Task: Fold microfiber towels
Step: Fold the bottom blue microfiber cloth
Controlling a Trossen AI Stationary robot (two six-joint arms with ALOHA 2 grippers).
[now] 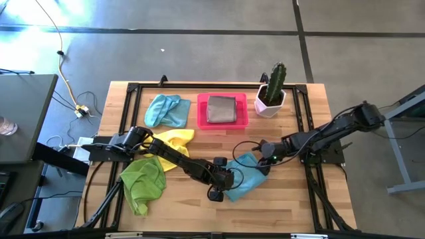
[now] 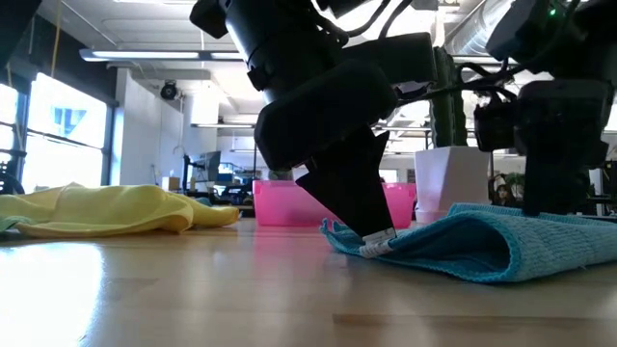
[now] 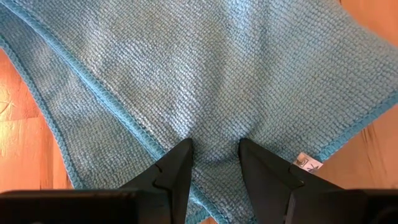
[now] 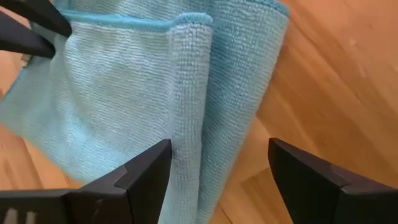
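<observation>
high view: L gripper (image 1: 221, 179) sat near the table's front edge, about mid-width, on the left part of the blue towel (image 1: 247, 176); R gripper (image 1: 265, 158) over the same towel's back-right part. Other blue towel (image 1: 167, 110) near back edge, left of pink tray (image 1: 201, 113) holding the grey towel (image 1: 222, 109). Yellow towel (image 1: 174, 143) and green towel (image 1: 143, 179) toward left edge, part under L arm. Potted cactus (image 1: 272, 89) by back-right corner.
low view: L fingers came down on the towel's near corner by its white label (image 2: 376, 246), cloth puckered there; the towel had a rounded fold along its front. Room bkgd: office, windows, ceiling lights.
left wrist view: L fingers (image 3: 174, 171) partly closed, tips pressed into the blue cloth w/ a small ridge pinched between; looked like a grip on cloth.
right wrist view: R fingers (image 4: 146, 171) wide apart, holding nothing, straddling a doubled-over ridge of the towel; bare table (image 4: 323, 74) beside it.
step tip: judged mid-fold. R should close on the hem before any lift, both corners travel together, keep edges lined up, else the fold skews.
surface: wood slats, smooth; cloth likely slides.
</observation>
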